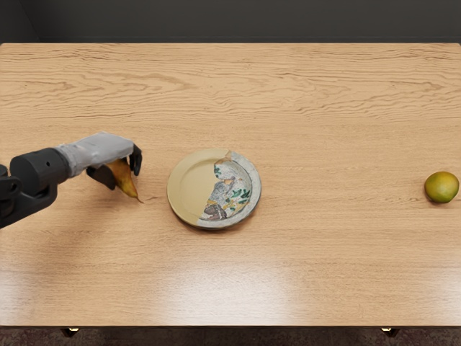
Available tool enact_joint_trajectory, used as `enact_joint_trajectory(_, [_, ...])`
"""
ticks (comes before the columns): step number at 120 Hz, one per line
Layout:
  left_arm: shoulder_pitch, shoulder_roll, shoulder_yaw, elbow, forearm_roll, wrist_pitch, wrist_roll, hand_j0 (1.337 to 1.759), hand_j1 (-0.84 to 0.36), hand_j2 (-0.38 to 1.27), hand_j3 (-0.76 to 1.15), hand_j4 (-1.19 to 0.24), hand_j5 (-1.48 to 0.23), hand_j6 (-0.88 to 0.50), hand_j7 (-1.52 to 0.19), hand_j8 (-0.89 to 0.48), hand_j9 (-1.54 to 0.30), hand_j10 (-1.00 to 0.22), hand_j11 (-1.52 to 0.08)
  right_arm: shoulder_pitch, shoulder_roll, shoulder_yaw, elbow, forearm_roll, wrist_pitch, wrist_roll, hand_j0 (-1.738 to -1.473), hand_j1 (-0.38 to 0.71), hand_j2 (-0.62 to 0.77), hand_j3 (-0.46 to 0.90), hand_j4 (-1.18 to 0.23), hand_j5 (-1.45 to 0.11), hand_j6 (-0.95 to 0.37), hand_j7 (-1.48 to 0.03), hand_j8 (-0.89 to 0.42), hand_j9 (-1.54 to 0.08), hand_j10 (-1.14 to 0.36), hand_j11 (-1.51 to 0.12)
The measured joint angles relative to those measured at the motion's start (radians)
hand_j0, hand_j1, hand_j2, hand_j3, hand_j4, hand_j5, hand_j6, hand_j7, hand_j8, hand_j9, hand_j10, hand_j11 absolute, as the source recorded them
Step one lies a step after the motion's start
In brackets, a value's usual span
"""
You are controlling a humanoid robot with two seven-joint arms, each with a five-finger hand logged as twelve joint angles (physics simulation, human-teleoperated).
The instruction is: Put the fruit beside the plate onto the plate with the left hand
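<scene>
Beginning at the near edge of the light wooden table (pixel 230 281), passing over plain grain with a soft sheen. Moving up to the middle band and meeting the left hand (pixel 115 162), grey-sleeved, reaching in from the picture's left edge. Curling its dark fingers (pixel 135 159) around a slender, pointed, yellow-brown fruit (pixel 126 182), gripping it from both sides, with the tapered lower tip pointing down toward the tabletop. Not telling, from this angle, between tip touching the wood and tip hanging just above it.

Holding the fruit just beside the round ceramic plate (pixel 186 189), on its left and apart from its rim. Showing a pale yellow face with a patterned patch on the right half, lying flat, carrying nothing as yet.

Judging the task as roughly at its midpoint: grasp apparently made, carry and release not yet done. Needing next, by this reading, a lift, a short move rightward over the rim, a lowering onto the yellow face and an opening of the fingers.

Noting, far off toward the right edge in the same band, a small round green-yellow fruit (pixel 441 187), well apart from the plate and so probably not the one meant. Seeing no right arm anywhere.

Ending at the far table edge, under a dark wall (pixel 230 18).
</scene>
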Motion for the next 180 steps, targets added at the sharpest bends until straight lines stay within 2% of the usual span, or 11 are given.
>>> enact_joint_trajectory(20, [-0.003, 0.0, -0.049, -0.012, -0.019, -0.01, -0.019, 1.657, -0.33, 0.49, 0.01, -0.69, -0.89, -0.56, -0.89, -0.53, -0.91, -0.69, -0.91, 0.0, 0.0, 0.0, 0.0, 0.0, 0.0, 0.0, -1.658, -0.35, 0.0, 0.0, 0.0, 0.0, 0.0, 0.0, 0.0, 0.0, 0.0, 0.0])
enact_joint_trajectory(42, [-0.012, 0.002, -0.098, -0.03, -0.055, -0.056, -0.07, 1.657, -0.34, 0.56, 0.0, -0.69, -0.89, -0.58, -0.89, -0.56, -0.9, -0.69, -0.9, 0.0, 0.0, 0.0, 0.0, 0.0, 0.0, 0.0, -1.658, -0.35, 0.0, 0.0, 0.0, 0.0, 0.0, 0.0, 0.0, 0.0, 0.0, 0.0])
enact_joint_trajectory(57, [-0.014, 0.002, -0.134, -0.04, -0.084, -0.112, -0.101, 1.657, -0.32, 0.53, 0.0, -0.69, -0.89, -0.59, -0.89, -0.57, -0.9, -0.68, -0.9, 0.0, 0.0, 0.0, 0.0, 0.0, 0.0, 0.0, -1.658, -0.35, 0.0, 0.0, 0.0, 0.0, 0.0, 0.0, 0.0, 0.0, 0.0, 0.0])
enact_joint_trajectory(70, [-0.014, -0.001, -0.159, -0.045, -0.103, -0.15, -0.115, 1.657, -0.31, 0.51, 0.0, -0.69, -0.89, -0.59, -0.88, -0.57, -0.9, -0.68, -0.9, 0.0, 0.0, 0.0, 0.0, 0.0, 0.0, 0.0, -1.658, -0.35, 0.0, 0.0, 0.0, 0.0, 0.0, 0.0, 0.0, 0.0, 0.0, 0.0])
enact_joint_trajectory(83, [-0.015, -0.007, -0.182, -0.048, -0.115, -0.178, -0.12, 1.657, -0.3, 0.46, 0.0, -0.69, -0.88, -0.59, -0.88, -0.57, -0.9, -0.68, -0.9, 0.0, 0.0, 0.0, 0.0, 0.0, 0.0, 0.0, -1.658, -0.35, 0.0, 0.0, 0.0, 0.0, 0.0, 0.0, 0.0, 0.0, 0.0, 0.0])
enact_joint_trajectory(138, [-0.02, -0.106, -0.214, -0.047, -0.145, -0.218, -0.115, 1.657, -0.33, 0.51, 0.0, -0.69, -0.88, -0.58, -0.88, -0.56, -0.9, -0.68, -0.9, 0.0, 0.0, 0.0, 0.0, 0.0, 0.0, 0.0, -1.658, -0.35, 0.0, 0.0, 0.0, 0.0, 0.0, 0.0, 0.0, 0.0, 0.0, 0.0])
enact_joint_trajectory(180, [-0.016, -0.17, -0.217, -0.011, -0.148, -0.219, -0.112, 1.657, -0.34, 0.53, 0.0, -0.69, -0.88, -0.58, -0.88, -0.56, -0.9, -0.68, -0.9, 0.0, 0.0, 0.0, 0.0, 0.0, 0.0, 0.0, -1.658, -0.35, 0.0, 0.0, 0.0, 0.0, 0.0, 0.0, 0.0, 0.0, 0.0, 0.0])
